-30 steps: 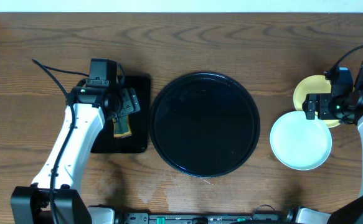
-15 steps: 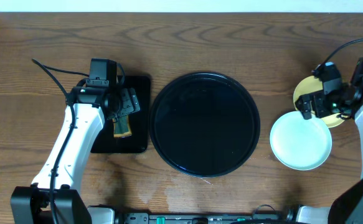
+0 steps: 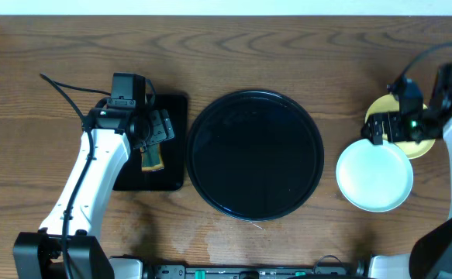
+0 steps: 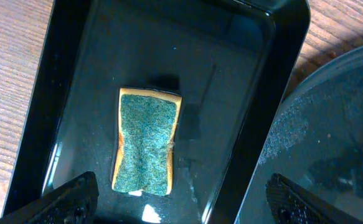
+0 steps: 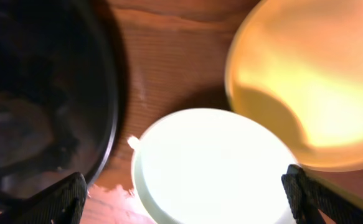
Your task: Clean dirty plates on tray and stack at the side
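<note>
At the far left, the left pincer (image 4: 197,200) is held spread and empty above a sponge (image 4: 145,142) lying in a small rectangular tray (image 4: 69,74). The round tray (image 3: 255,155) at the middle of the desk (image 3: 288,54) is seen bare, so clearing is judged done. At its 3 o'clock lies a pale plate (image 3: 374,175), with a yellow plate (image 5: 306,81) at that plate's 1 o'clock; they are not stacked, and a third is not made out. The right pincer (image 5: 190,199) is held above them, spread and empty. Stacking is judged left.

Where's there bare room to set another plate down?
The round tray is bare, as is the table along the far edge. Crowded: the right side, pale plate and yellow plate close together; sponge in the small tray.
</note>
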Controlling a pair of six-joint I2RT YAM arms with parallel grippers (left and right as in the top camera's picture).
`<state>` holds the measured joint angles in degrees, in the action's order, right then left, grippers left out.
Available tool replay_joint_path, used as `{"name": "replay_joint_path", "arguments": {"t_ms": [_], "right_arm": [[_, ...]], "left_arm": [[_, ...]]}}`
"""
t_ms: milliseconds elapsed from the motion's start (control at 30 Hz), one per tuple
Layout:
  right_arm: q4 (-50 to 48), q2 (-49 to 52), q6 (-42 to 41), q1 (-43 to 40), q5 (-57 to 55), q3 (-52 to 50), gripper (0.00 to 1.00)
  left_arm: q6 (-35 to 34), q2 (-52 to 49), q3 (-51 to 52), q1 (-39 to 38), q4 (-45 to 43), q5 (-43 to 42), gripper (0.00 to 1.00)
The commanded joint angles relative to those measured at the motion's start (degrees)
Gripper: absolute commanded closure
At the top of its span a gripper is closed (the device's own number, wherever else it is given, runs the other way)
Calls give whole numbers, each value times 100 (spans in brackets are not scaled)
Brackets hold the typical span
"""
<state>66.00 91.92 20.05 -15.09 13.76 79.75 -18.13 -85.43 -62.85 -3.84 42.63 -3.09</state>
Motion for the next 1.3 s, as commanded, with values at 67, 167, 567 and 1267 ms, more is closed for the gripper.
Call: {"name": "replay_joint_path", "arguments": {"t_ms": [67, 167, 567, 1267], "right_arm": [[625, 682, -785, 260, -1158, 1088, 1], [623, 866, -761, 256, -254, 1106, 1], [345, 1405, -922, 96, -2391, 461, 53], [-1134, 1419, -293, -332, -1690, -584, 47]], "left_arm": [[11, -9, -98, 17, 17, -9, 13], [11, -9, -98, 17, 17, -11, 13], [11, -9, -98, 17, 17, -9, 13], [11, -9, -98, 17, 17, -9, 12]]}}
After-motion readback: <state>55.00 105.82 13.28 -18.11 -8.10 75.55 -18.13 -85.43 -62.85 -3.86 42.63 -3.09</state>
